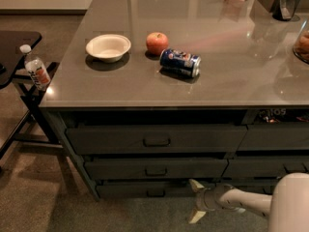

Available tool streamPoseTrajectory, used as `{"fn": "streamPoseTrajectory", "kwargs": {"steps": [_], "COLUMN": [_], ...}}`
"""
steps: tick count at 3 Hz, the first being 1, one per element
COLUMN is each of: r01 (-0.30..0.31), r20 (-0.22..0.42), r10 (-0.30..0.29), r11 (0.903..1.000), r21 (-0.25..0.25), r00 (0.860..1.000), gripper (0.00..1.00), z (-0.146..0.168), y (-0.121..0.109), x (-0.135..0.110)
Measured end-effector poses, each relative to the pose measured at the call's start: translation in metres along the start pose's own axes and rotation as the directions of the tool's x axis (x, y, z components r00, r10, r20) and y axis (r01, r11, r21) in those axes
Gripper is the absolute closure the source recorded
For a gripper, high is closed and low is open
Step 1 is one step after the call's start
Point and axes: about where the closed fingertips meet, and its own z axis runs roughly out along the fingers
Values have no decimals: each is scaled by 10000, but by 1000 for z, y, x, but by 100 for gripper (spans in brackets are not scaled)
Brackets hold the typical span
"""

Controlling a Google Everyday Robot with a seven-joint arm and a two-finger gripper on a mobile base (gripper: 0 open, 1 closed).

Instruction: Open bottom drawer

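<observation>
Hanging low near the floor, the gripper (196, 201) is kept at the height of the bottom drawer (120, 191), the slimmest front under two taller ones in the left stack. Its two fingers are spread wide, one above the other, and nothing is held. The drawer's small handle (155, 193) lies just left of the fingertips, untouched; the drawer appears not yet pulled out.

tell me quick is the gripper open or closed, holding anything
Gripper: open, holding nothing; it sits low in front of the bottom drawer, to the right of its handle and not on it.
</observation>
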Motion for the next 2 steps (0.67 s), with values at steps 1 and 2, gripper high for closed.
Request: {"fn": "streamPoseTrajectory", "kwargs": {"steps": [1, 2], "r01": [-216, -339], "r20": [-11, 166], "r10": [216, 336], "r11": [9997, 9992], "r21": [-106, 207], "r00": [9998, 9993], "gripper": [0, 0], "z": [15, 29], "y": [-3, -28], "x": [8, 6]}}
